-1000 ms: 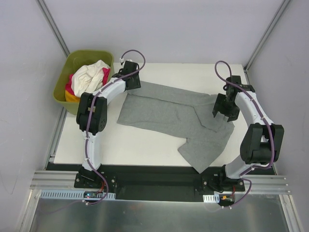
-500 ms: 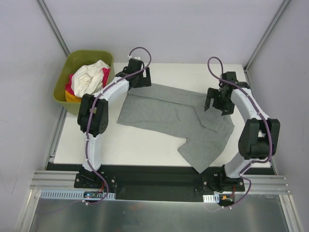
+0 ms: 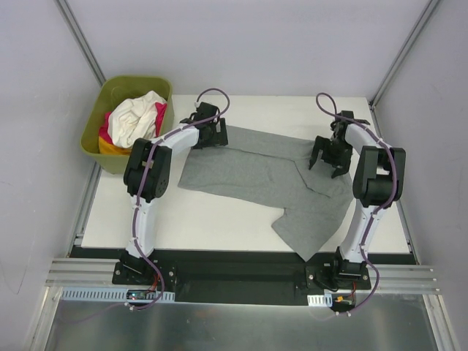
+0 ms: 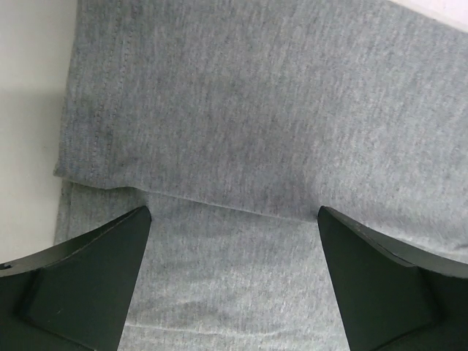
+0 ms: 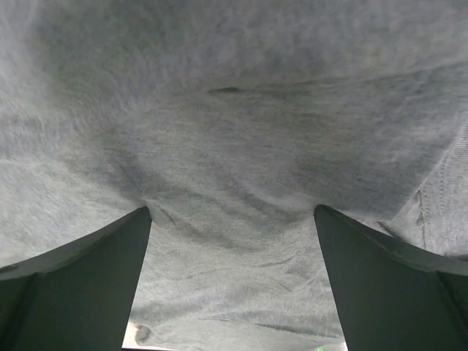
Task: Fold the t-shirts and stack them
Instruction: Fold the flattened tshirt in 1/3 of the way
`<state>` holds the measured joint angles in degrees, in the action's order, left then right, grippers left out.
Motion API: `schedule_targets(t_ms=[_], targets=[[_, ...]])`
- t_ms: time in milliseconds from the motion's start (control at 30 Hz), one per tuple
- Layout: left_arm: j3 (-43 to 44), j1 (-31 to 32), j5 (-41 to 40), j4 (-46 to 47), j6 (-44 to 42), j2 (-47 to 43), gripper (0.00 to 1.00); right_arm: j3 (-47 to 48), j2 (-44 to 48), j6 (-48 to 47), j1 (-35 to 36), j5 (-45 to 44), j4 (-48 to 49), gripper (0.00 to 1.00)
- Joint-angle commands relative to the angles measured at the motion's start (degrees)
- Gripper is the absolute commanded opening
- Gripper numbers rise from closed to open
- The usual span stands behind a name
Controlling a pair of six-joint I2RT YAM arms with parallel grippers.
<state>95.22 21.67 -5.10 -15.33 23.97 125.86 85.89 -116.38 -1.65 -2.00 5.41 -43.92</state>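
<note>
A heather grey t-shirt (image 3: 256, 175) lies partly folded across the white table, one flap reaching toward the near right. My left gripper (image 3: 212, 137) is open and pressed down on the shirt's far left corner; in the left wrist view (image 4: 232, 212) grey cloth (image 4: 256, 110) with a hem fills the gap between the fingers. My right gripper (image 3: 327, 159) is open and down on the shirt's far right part; the right wrist view (image 5: 232, 212) shows wrinkled grey cloth (image 5: 234, 131) between the fingers. White (image 3: 135, 113), pink (image 3: 159, 113) and orange-yellow (image 3: 108, 145) shirts lie bunched in the tub.
The olive-green tub (image 3: 110, 91) stands at the far left, on the table's corner. Grey walls close in the back and both sides. The black arm mounting rail (image 3: 241, 267) runs along the near edge.
Both grippers have moved inward along the shirt's far edge and dropped onto the cloth, the left to the right, the right to the left. The shirt has barely shifted.
</note>
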Motion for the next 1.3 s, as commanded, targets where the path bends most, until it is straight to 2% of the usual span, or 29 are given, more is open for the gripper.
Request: schedule_targets(t_ms=[0,200,367,500,567,667,733,767,833,967,1100,1267], targets=[[-5.55,-0.31,0.53,-2.25,4.24,-2.2,0.99,7.0,-4.2,-0.11,-2.13,1.44,-0.99,1.0],[-11.36,-0.31,1.59,-2.42,7.05,-6.15,0.99,13.95,-9.83,-0.37,-3.71,3.99,-1.69,1.0],[-11.2,-0.31,-0.25,-2.33,6.54,-9.23,0.99,15.45,-8.79,-1.68,-3.8,5.66,-1.43,1.0],[-8.39,-0.23,0.27,-2.68,3.9,-12.48,0.99,13.35,-2.64,-2.39,-3.71,4.01,-0.9,0.99],[-8.64,0.3,0.1,-3.03,2.15,-15.63,0.99,11.07,3.33,-1.78,-3.71,2.94,0.32,1.0],[-12.33,1.53,-0.78,-3.91,2.22,-21.59,1.0,1.07,13.78,0.5,-3.71,3.38,5.76,1.0],[-17.5,2.32,-1.48,-4.44,3.27,-25.3,0.99,-6.82,19.5,1.47,-3.71,3.82,9.62,1.0],[-19.7,3.19,-1.84,-4.88,4.76,-29.23,0.99,-9.05,24.57,1.47,-3.8,3.99,10.6,0.99],[-26.38,4.08,-2.1,-5.23,6.78,-33.38,0.99,-13.53,28.99,1.47,-3.71,3.38,12.71,1.0],[-38.33,4.43,-1.66,-6.37,15.55,-45.67,0.99,-24.51,40.85,3.67,-3.71,3.47,15.09,1.0],[-50.45,4.35,-2.1,-6.99,21.81,-54.48,0.99,-31.02,47.89,4.73,-3.71,4.69,17.37,1.0],[-57.77,3.47,-4.56,-7.08,27.44,-60.91,0.99,-33.33,50.55,4.73,-3.71,5.22,18.61,1.0]])
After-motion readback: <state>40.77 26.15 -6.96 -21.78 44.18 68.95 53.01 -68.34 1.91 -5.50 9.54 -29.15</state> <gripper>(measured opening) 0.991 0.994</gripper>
